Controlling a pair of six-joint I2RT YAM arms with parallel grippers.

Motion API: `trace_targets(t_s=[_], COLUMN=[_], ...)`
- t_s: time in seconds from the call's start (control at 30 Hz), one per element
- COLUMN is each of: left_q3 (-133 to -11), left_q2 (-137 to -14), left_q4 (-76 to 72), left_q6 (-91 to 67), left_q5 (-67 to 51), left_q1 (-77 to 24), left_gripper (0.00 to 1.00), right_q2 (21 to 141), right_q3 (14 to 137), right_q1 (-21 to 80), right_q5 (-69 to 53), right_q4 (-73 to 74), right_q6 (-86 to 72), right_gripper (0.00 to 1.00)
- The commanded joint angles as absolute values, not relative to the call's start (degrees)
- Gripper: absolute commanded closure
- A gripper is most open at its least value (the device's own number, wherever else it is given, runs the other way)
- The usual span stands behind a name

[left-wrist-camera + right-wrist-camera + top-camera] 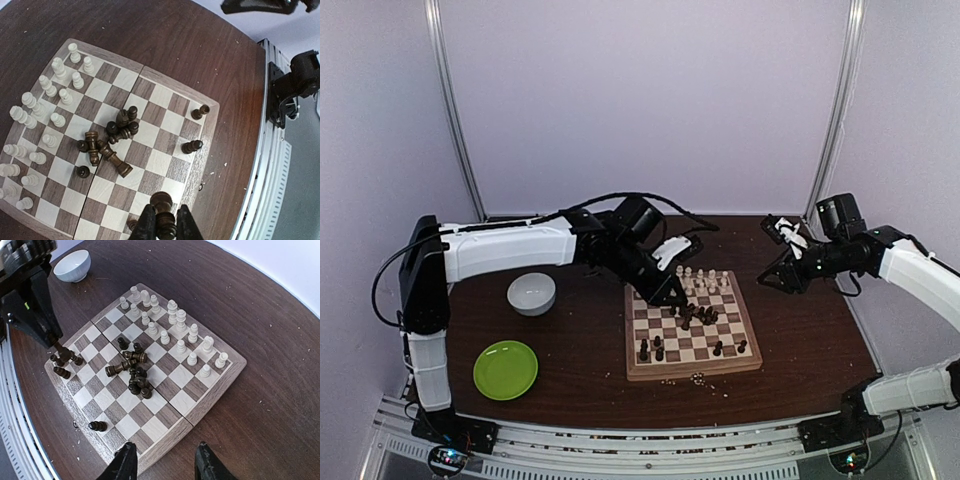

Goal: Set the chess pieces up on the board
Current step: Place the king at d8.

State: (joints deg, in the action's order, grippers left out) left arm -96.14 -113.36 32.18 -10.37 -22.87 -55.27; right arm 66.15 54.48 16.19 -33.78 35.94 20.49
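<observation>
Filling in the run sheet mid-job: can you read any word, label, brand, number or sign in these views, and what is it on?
None: no text is legible in any view.
The board has no letters or numbers on its frame.
The white bowl and green plate are plain.
The left arm and right arm show no readable marking.

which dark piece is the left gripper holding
The upright dark piece clamped in the left gripper; the others stand free or lie heaped on the board.
</observation>
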Motion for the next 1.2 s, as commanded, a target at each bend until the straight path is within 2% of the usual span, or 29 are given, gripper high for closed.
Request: trace_targets(t_s=[0.0, 0.23, 0.57, 1.17], left_q3=[-100.78, -108.02, -115.31, -118.04], left_q2=[-113.40, -118.94, -126.72, -132.81], left_q4=[38.75, 43.97, 45.47, 47.90], left_q6=[-3.12, 1.82, 3.08, 5.19], left_q5=[-14.70, -8.73, -8.40, -9.33], left_q1=[-58.88, -63.54, -65.08, -66.50], left_gripper=[0.97, 0.97, 0.97, 0.96], right_q2=[65.50, 67.17, 67.19, 69.15], right_q3=[54.48, 54.92, 54.49, 55.01], right_q1=[15.76, 15.70, 15.63, 15.60], right_q5=[-32.55, -29.46, -29.26, -30.40], right_q4=[33.02, 33.34, 33.90, 34.96], right_q6=[19.69, 20.11, 21.08, 22.07], right_gripper=[0.60, 0.60, 0.60, 0.61])
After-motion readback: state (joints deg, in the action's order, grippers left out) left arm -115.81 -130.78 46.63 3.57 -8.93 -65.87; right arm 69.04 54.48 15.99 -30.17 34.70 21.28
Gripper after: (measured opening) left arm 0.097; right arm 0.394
